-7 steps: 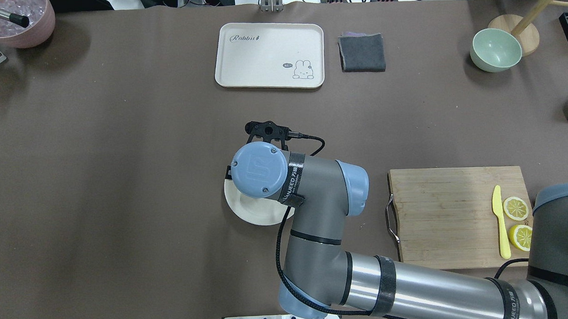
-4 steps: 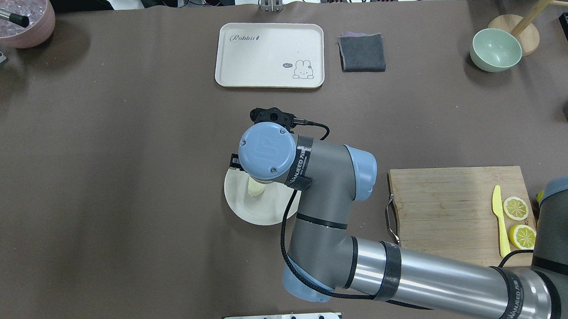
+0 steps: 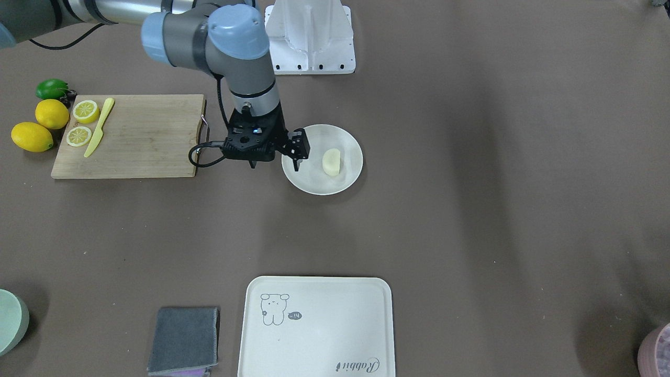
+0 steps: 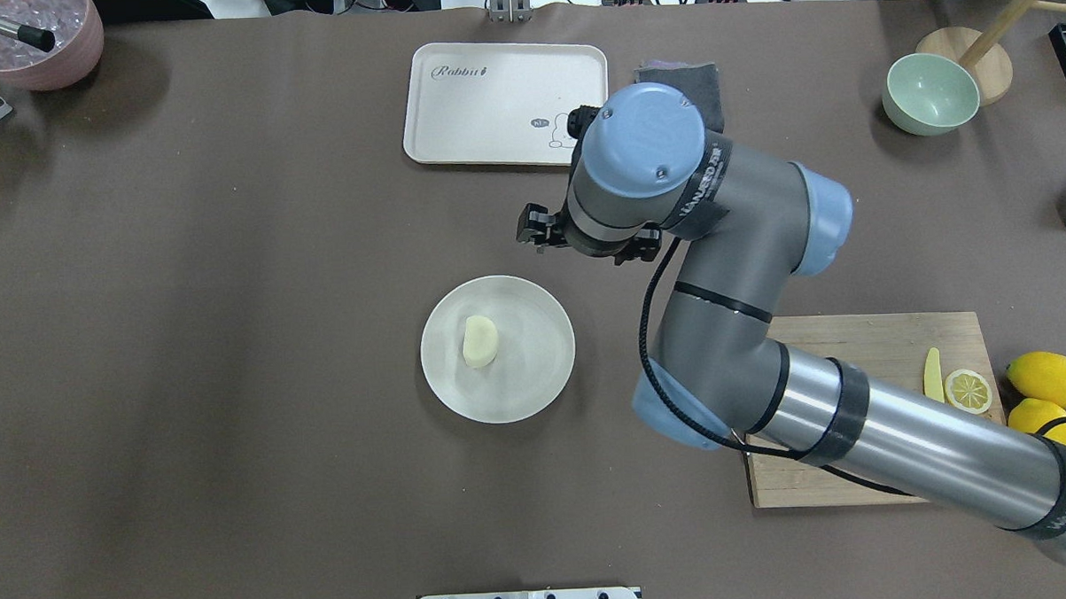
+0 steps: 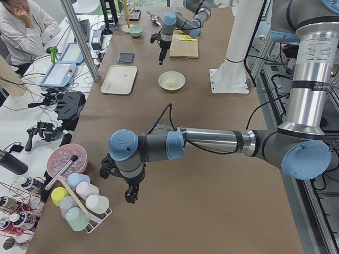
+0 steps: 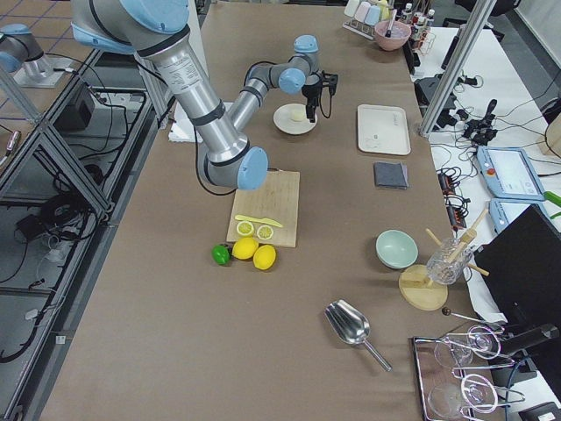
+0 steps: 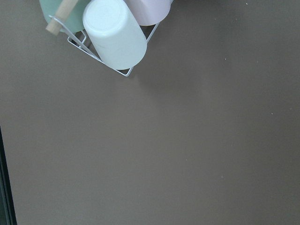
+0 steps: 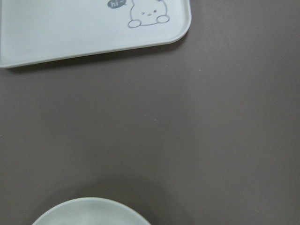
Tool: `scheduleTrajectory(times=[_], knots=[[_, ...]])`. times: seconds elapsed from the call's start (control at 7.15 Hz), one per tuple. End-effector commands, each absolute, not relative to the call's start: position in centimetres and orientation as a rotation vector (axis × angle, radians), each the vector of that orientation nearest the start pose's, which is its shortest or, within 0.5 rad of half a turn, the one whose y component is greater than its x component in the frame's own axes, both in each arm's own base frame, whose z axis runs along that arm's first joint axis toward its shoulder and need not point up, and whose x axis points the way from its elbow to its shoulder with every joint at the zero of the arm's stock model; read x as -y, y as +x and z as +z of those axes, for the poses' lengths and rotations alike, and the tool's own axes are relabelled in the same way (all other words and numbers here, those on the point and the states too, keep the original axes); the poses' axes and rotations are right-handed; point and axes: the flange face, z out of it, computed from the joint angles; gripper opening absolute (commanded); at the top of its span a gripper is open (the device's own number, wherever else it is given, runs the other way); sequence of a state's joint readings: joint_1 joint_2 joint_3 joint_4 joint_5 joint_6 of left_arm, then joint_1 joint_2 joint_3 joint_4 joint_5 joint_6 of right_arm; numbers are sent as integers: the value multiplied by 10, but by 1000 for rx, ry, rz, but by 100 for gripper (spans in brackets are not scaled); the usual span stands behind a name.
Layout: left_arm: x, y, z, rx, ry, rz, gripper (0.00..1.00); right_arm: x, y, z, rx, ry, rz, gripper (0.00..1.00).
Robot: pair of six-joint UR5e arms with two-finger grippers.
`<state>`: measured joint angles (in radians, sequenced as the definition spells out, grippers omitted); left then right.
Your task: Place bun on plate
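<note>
The pale cream bun (image 4: 479, 341) (image 3: 331, 161) lies on the round off-white plate (image 4: 535, 370) (image 3: 314, 183) at mid-table. My right gripper (image 4: 586, 240) (image 3: 276, 159) hangs raised off the table, between the plate and the tray. It is open with nothing between its fingers and is apart from the bun. The right wrist view catches the tray's corner at its top and the plate's rim (image 8: 89, 206) at its bottom edge. My left gripper (image 5: 130, 196) shows only in the exterior left view, far from the plate by a cup rack. I cannot tell whether it is open or shut.
A cream tray (image 4: 490, 97) and a grey cloth (image 3: 183, 340) lie at the far edge. A wooden board (image 4: 854, 359) with a yellow knife and lemon slices, lemons (image 4: 1046, 379) and a green bowl (image 4: 929, 93) are on the right. A cup rack (image 7: 115, 35) is under my left wrist.
My right arm has lifted off the plate and swung up and to the right toward the tray. The bun, hidden under the wrist before, now lies uncovered on the plate.
</note>
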<state>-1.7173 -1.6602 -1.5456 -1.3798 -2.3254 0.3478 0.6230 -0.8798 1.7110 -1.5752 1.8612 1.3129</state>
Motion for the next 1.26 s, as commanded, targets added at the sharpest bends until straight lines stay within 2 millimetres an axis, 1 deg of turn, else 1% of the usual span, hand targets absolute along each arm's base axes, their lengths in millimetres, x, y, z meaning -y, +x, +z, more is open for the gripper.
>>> scheduleTrajectory(times=[0.0,0.14,0.28,0.42,0.56,0.7,0.84,1.12], knots=[[507,-131,642,-767,59,138,98,517,-410,224,855,89,188,100],[506,-116,642,-854,65,138,98,528,-370,248,851,92,166,100],[498,-100,648,-887,94,168,98,537,-329,272,852,88,135,100],[491,-79,654,-886,104,151,98,549,-290,297,846,82,128,100],[483,-64,660,-883,126,146,98,556,-249,317,836,68,128,100],[482,-55,664,-878,125,168,98,543,-204,341,781,72,56,100],[482,-55,663,-879,129,172,98,536,-160,363,726,67,3,100],[482,-55,663,-879,129,172,98,518,-82,439,687,54,-100,100]])
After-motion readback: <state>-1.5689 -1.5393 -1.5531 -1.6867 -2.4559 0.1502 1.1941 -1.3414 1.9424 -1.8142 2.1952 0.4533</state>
